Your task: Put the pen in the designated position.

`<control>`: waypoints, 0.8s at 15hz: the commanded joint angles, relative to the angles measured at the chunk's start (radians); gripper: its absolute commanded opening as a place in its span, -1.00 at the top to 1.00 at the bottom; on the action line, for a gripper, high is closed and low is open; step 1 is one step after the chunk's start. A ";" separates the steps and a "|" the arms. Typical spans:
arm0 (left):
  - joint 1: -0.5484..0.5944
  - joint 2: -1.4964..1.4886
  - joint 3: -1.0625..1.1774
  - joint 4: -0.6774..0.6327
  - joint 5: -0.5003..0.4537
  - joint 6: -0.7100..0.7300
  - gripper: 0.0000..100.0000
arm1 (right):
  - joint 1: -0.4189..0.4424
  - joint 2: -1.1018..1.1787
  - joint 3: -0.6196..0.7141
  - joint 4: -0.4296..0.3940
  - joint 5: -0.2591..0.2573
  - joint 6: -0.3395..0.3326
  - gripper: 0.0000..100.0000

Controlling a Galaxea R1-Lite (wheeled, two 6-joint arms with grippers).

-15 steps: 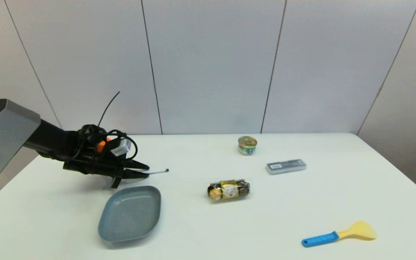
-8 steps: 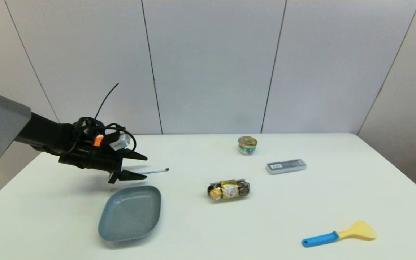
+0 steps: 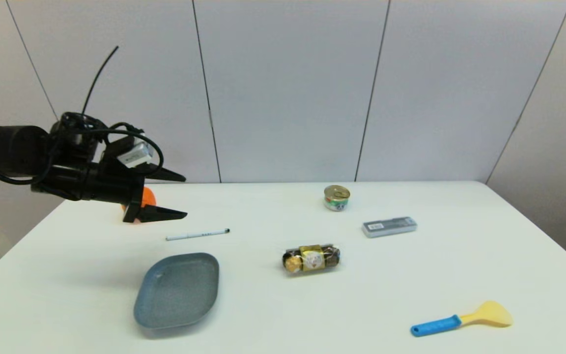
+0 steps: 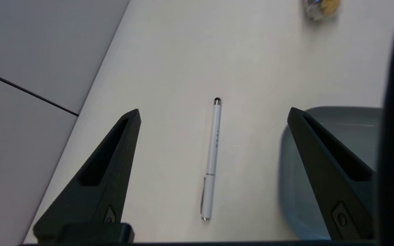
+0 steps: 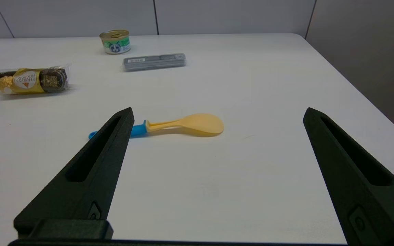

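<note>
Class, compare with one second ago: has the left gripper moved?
Yes. The left gripper, open, has risen and drawn back left, away from the pen, which lies on the table beyond the plate.

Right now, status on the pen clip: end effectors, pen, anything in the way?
Left end effector open, raised above table. Right end effector open, parked. Pen flat on bare table beside grey plate. Nothing obstructing.

The chocolate pack [image 5: 29, 80], at ten o'clock on the table [image 5: 251, 102] in the right wrist view, carries a round whitish label on a gold band, its lettering not clearly legible. The pen [image 4: 211, 158] bears tiny dark print mid-barrel, too small to read. The grey case [image 5: 154, 62] has a small label, and the can [image 5: 115, 41] a green wrapper; neither is legible.
</note>
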 commanded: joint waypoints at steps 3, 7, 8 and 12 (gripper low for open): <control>0.067 -0.391 0.046 0.157 0.058 -0.123 -1.00 | 0.000 0.000 0.002 0.000 0.000 0.000 -1.00; 0.194 -0.607 0.106 0.227 0.053 -0.202 -1.00 | 0.000 0.000 0.002 0.000 0.000 0.000 -1.00; 0.197 -0.655 0.118 0.227 0.056 -0.249 -1.00 | 0.000 0.000 0.002 0.000 0.000 0.000 -1.00; 0.193 -0.917 0.246 0.219 0.165 -0.510 -1.00 | 0.000 0.000 0.002 0.000 0.000 0.000 -1.00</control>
